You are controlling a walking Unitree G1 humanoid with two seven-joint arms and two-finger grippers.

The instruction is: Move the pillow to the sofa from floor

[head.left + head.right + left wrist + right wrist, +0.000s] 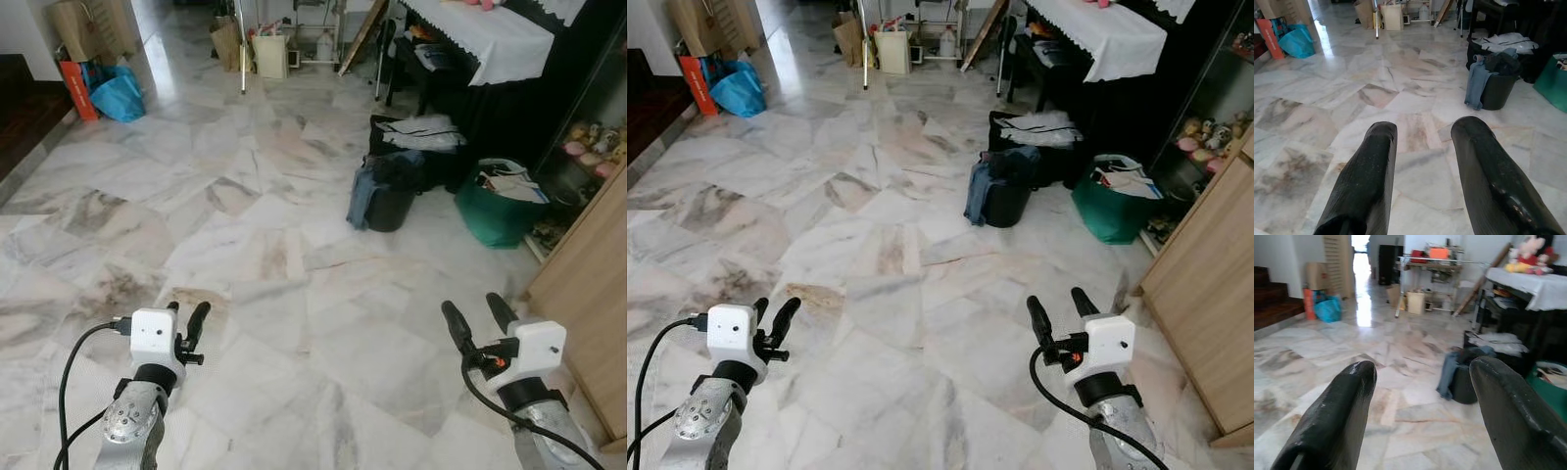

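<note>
Both grippers are held well above the marble floor (284, 264), holding nothing. Left gripper (186, 321) sits at about 7 o'clock in the head view, its two black fingers spread apart with bare floor showing between them in the left wrist view. Right gripper (477, 320) sits at about 5 o'clock, its fingers also spread wide, the gap between them clear in the right wrist view.

Ahead at about 1 o'clock stands a dark bin (390, 193) with blue jeans (362, 196) draped over its left side. Just behind it lies a black bag (416, 137) with pale cloth on top. To the right of the bin, near it but apart, sits a green bag (498, 211) with papers in it. A counter with a white cloth (490, 39) stands at about 2 o'clock, and a wooden cabinet (588, 294) runs along the edge at 3 o'clock.

Far off at about 11 o'clock a blue plastic bag (118, 93) rests beside an orange box (78, 90). At 12 o'clock, cardboard boxes (269, 54) and a wire rack (318, 29) line the far side.

I cannot tell where the pillow or the sofa is from these pictures.
</note>
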